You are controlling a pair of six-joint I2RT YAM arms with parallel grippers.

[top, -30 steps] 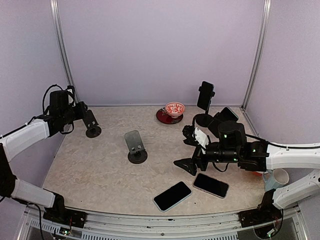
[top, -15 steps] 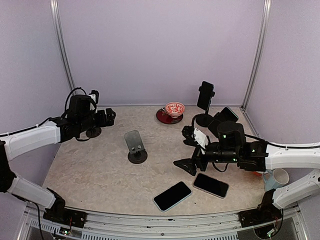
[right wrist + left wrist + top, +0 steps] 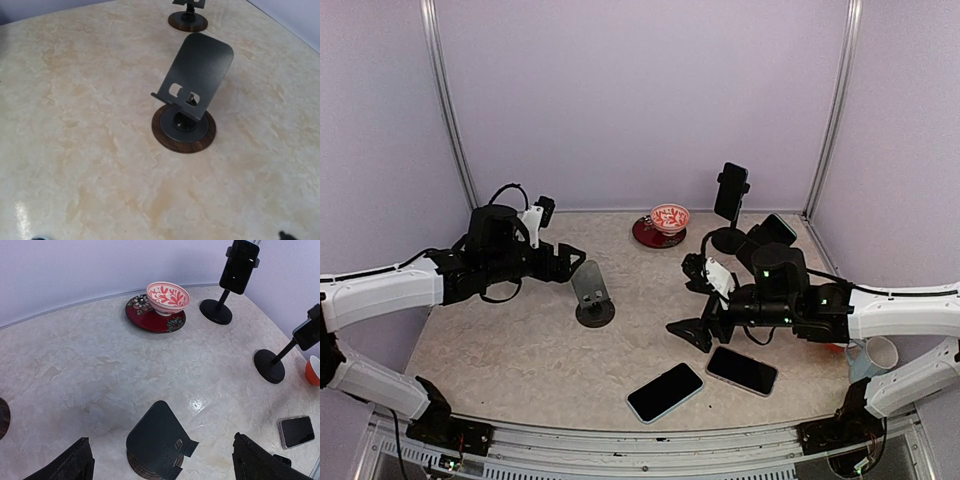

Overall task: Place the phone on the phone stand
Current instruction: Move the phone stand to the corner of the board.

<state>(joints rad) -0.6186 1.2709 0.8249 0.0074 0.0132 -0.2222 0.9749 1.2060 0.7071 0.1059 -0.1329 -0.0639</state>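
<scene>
- The left tool [image 3: 570, 262] is held with its fingers [image 3: 75, 462] wide apart, and nothing is gripped between them.
- It is kept raised and just beside the phone stand [image 3: 591, 290]. In the left wrist view one finger is seen at each side of the stand, but no contact can be made out.
- This pose is probably chosen so that the stand can be steadied, or only watched, while a phone is brought to it. This is a judgement.
- The right tool [image 3: 692, 330] is also seen with its tips apart at the bottom edge of its own view, and it is empty.
- It is kept well above the counter [image 3: 500, 340], between the stand and the phones, so that both can be reached from there.
- No phone is on the middle stand yet. The black phone [image 3: 742, 370] lies flat on the counter just beside the right tool, and the phone with the pale rim [image 3: 665, 391] lies flat next to it, nearer to the front edge.
- The black phone is judged the easier one to be picked up.
- Compared with one second ago, the left arm has been swung from the far left of the counter to the middle stand.
- The right arm, both phones and the stand have stayed almost where they were.
</scene>
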